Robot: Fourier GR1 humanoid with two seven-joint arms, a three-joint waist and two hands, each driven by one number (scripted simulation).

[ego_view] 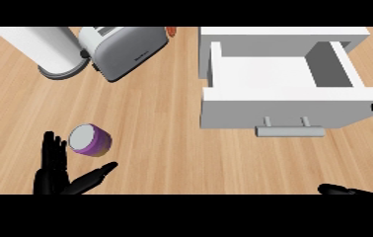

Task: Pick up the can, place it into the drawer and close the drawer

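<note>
While the drawer (280,90) sits pulled open, the purple can (90,139) lies well left of it — left hand (56,174) spread beside the can, holding nothing — right hand (341,189) barely showing, can't tell.

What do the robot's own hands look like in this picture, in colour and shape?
The left hand is glossy black, with slim, segmented fingers and a thumb. Of the right hand only black fingertips show at the lower right edge. No cables or markings are visible, and the forearms are out of view.
</note>
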